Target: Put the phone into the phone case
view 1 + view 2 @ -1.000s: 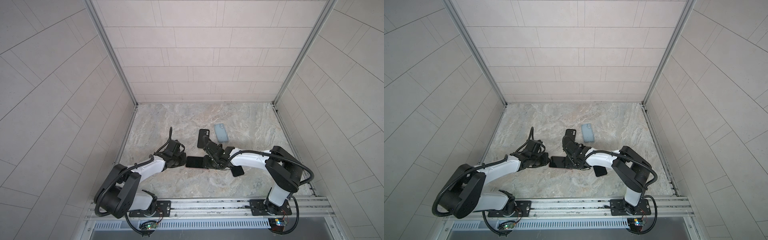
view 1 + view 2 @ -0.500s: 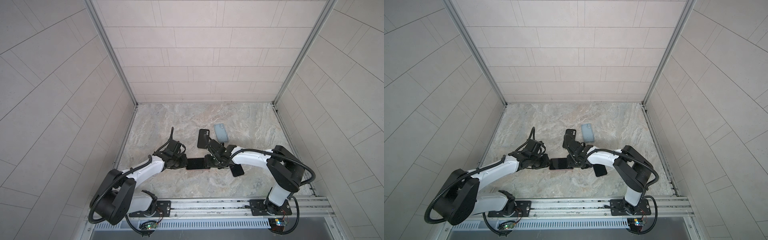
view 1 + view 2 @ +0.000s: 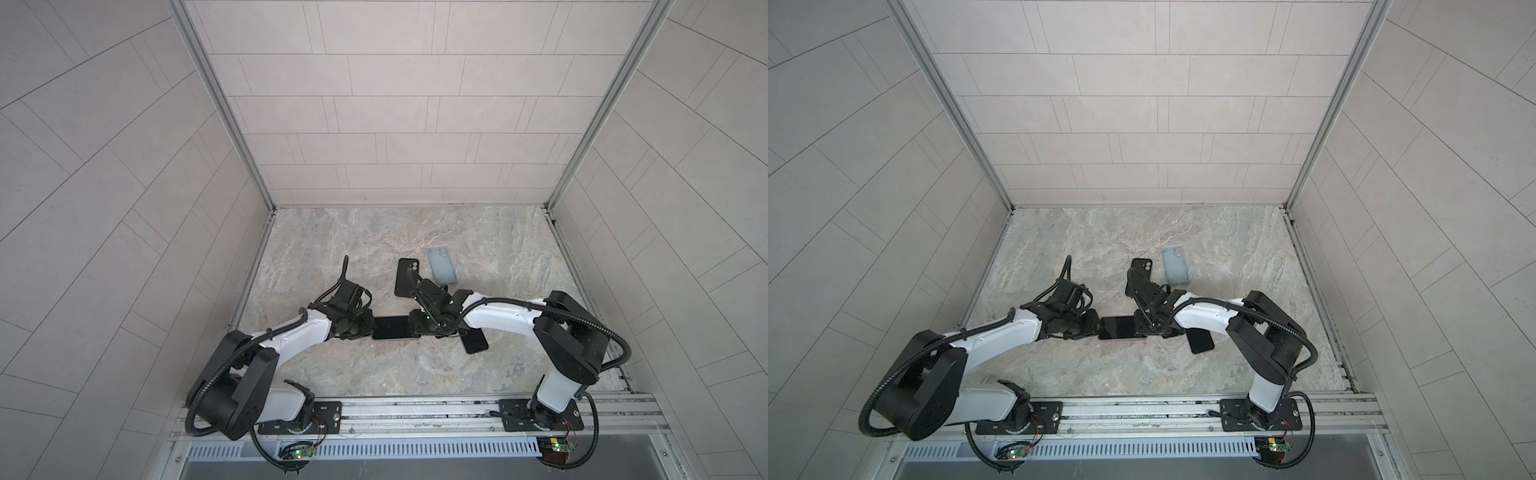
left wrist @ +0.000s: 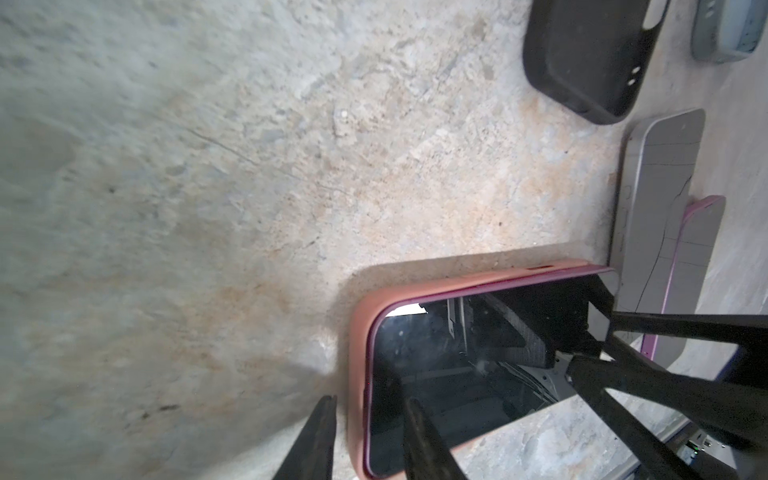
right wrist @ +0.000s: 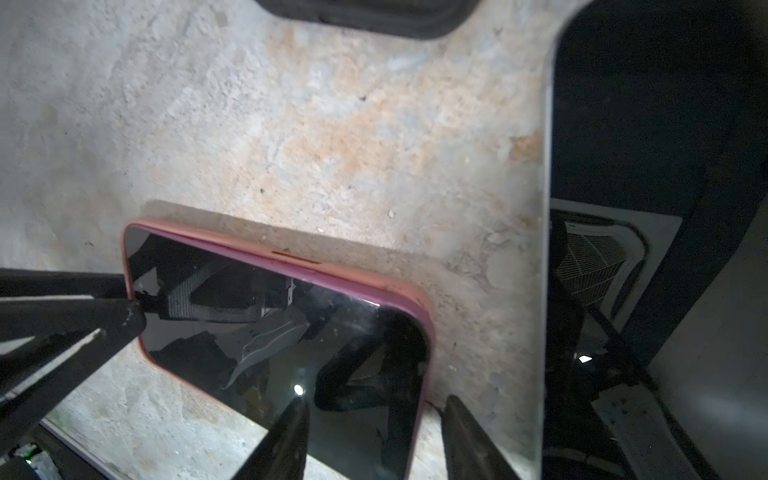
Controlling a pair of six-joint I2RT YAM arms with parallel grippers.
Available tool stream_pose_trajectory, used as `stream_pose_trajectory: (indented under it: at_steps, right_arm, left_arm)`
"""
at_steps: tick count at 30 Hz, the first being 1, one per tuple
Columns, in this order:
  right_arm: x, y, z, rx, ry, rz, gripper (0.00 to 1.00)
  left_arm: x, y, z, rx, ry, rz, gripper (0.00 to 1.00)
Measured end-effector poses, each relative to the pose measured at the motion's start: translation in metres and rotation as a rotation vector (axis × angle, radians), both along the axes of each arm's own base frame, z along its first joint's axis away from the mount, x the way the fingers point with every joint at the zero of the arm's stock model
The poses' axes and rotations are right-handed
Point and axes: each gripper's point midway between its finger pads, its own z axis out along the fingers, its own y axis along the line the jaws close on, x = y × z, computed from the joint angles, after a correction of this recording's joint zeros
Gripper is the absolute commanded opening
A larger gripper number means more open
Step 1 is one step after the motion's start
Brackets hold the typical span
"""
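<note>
A dark-screened phone (image 3: 390, 327) (image 3: 1117, 327) lies flat on the marble table inside a salmon-pink phone case (image 4: 357, 332) (image 5: 332, 274). The phone's magenta edge shows just inside the case rim. My left gripper (image 3: 368, 328) (image 4: 369, 401) is open at the phone's left end. One finger is over the screen and the other outside the case, with a gap. At the right end, my right gripper (image 3: 415, 326) (image 5: 377, 402) is open and straddles the edge the same way.
A black case (image 3: 405, 276) and a grey-blue case (image 3: 442, 270) lie just behind the right gripper. Another dark phone (image 3: 473, 340) lies under the right forearm. In the left wrist view a grey phone (image 4: 656, 208) lies beyond the cased phone. Walls enclose the table.
My left gripper has slid right onto the phone's left end, and its jaws have gone from shut to open. My right gripper stays at the right end, its jaws slightly narrower.
</note>
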Motion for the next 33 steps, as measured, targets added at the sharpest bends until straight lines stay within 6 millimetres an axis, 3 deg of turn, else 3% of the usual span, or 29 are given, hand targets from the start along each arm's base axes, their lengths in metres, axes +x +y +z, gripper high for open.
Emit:
stream_pose_trajectory:
  at_steps: [12, 14, 17, 21, 27, 33]
  right_arm:
    - [-0.0006, 0.0024, -0.0011, 0.021, 0.008, -0.018, 0.32]
    - [-0.0004, 0.0019, -0.0003, 0.022, 0.008, -0.024, 0.32]
    - [-0.001, 0.0023, -0.0003, 0.02, 0.007, -0.02, 0.43]
    - [-0.0048, 0.0042, -0.0008, 0.017, 0.007, -0.008, 0.44]
    - [-0.0057, 0.0022, -0.0008, 0.01, 0.009, -0.01, 0.35]
    - [-0.0059, -0.0004, 0.0016, 0.005, 0.005, -0.016, 0.24]
  left_arm:
    - [0.004, -0.0035, -0.003, -0.011, -0.007, -0.006, 0.35]
    - [0.0039, -0.0039, -0.003, -0.013, -0.007, -0.007, 0.35]
    - [0.0041, -0.0043, -0.003, -0.015, -0.008, -0.008, 0.35]
    - [0.0047, -0.0047, -0.003, -0.018, -0.013, -0.008, 0.35]
    - [0.0048, -0.0046, -0.003, -0.018, -0.014, -0.007, 0.33]
    - [0.0047, -0.0027, -0.0042, -0.008, -0.013, -0.003, 0.25]
